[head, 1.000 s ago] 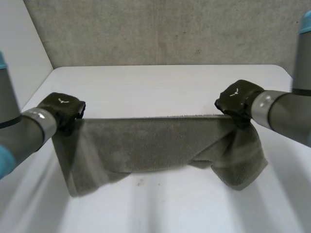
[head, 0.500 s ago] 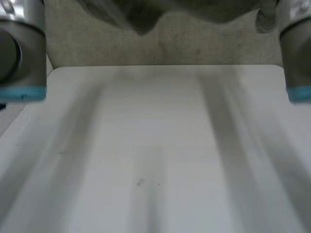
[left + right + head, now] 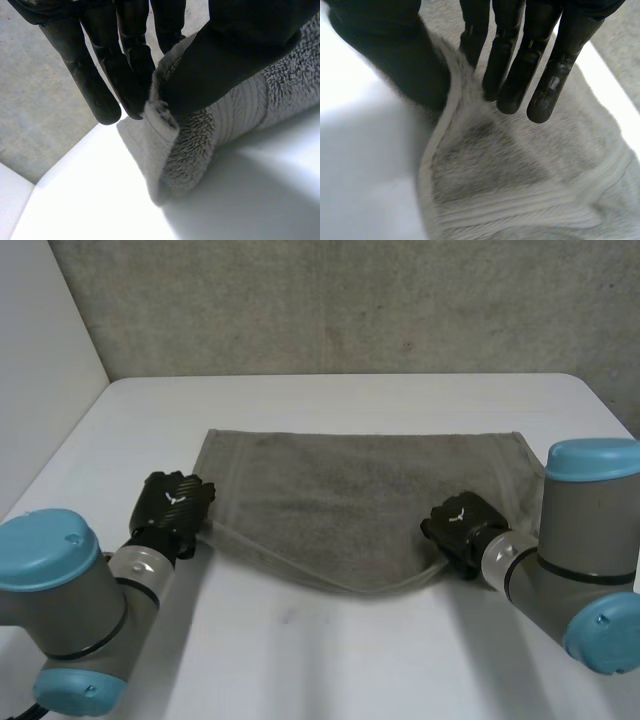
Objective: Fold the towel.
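Lying flat across the middle of the white surface (image 3: 300, 660), the grey towel (image 3: 360, 490) is spread wide between the two hands. Its far edge is straight and runs parallel to the concrete wall (image 3: 350, 310) behind the surface. Its near edge sags in a shallow curve from one hand to the other, coming closest to the robot about midway between them.

The left hand (image 3: 175, 505) sits low at the towel's near left corner. In the left wrist view its thumb (image 3: 235, 50) and fingers (image 3: 127, 75) are clamped on the ribbed hem. The cloth is doubled over just past the pinch and hangs just above the surface.

The right hand (image 3: 458, 523) is on the near edge toward the towel's right side, with more of the towel lying flat beyond it. In the right wrist view the pale hem rises between its thumb (image 3: 395, 60) and its straight fingers (image 3: 520, 75), which press on the pile from the other side. This hand too is pinching the towel.

The left arm (image 3: 60, 610) and the right arm (image 3: 580, 570) both reach in from the near side of the surface.
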Robot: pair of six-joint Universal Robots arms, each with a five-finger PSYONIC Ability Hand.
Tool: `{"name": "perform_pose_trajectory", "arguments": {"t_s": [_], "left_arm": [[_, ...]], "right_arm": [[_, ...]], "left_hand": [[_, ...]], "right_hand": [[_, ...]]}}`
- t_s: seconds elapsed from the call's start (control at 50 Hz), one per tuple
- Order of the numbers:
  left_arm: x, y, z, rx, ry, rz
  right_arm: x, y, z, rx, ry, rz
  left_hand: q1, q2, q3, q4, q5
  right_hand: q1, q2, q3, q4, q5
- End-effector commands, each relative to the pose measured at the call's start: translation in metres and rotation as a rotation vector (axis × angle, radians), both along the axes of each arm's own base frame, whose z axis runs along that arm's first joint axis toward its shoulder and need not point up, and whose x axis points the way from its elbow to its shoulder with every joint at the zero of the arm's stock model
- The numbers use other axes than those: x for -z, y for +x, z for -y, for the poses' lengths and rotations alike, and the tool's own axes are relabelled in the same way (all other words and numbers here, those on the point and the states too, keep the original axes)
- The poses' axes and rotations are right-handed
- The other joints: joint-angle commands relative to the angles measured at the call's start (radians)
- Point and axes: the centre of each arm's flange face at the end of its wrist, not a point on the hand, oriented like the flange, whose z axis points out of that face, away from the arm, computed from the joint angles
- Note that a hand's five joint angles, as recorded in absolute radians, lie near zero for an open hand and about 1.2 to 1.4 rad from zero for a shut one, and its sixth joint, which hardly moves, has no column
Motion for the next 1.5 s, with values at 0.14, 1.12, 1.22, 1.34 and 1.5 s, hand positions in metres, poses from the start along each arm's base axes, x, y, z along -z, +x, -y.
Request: {"name": "perform_pose_trajectory", "arguments": {"t_s": [0.14,1.12,1.22,1.34,1.5], "left_arm": [[-0.03,0.024,0.003,-0.076,-0.079,-0.023],[-0.028,0.04,0.005,-0.122,-0.069,-0.025],[-0.028,0.039,0.005,-0.121,-0.069,-0.025],[-0.027,0.04,0.004,-0.121,-0.064,-0.024],[-0.026,0.04,0.004,-0.122,-0.063,-0.023]], "right_arm": [[-0.034,-0.04,0.015,0.256,0.002,0.281],[0.024,-0.109,0.016,0.174,0.044,0.161],[0.025,-0.108,0.018,0.171,0.039,0.16],[0.026,-0.108,0.021,0.168,0.029,0.158],[0.023,-0.108,0.028,0.169,0.004,0.156]], "left_hand": [[0.191,0.179,0.18,0.178,0.182],[0.191,0.179,0.18,0.178,0.182],[0.191,0.179,0.18,0.178,0.182],[0.191,0.179,0.18,0.178,0.182],[0.191,0.179,0.18,0.178,0.182]], "right_hand": [[-0.461,-0.597,-0.596,-0.596,-0.621],[-0.091,-0.227,-0.226,-0.226,-0.251],[-0.056,-0.192,-0.191,-0.191,-0.216],[-0.012,-0.148,-0.147,-0.147,-0.172],[0.002,-0.133,-0.133,-0.133,-0.157]]}}
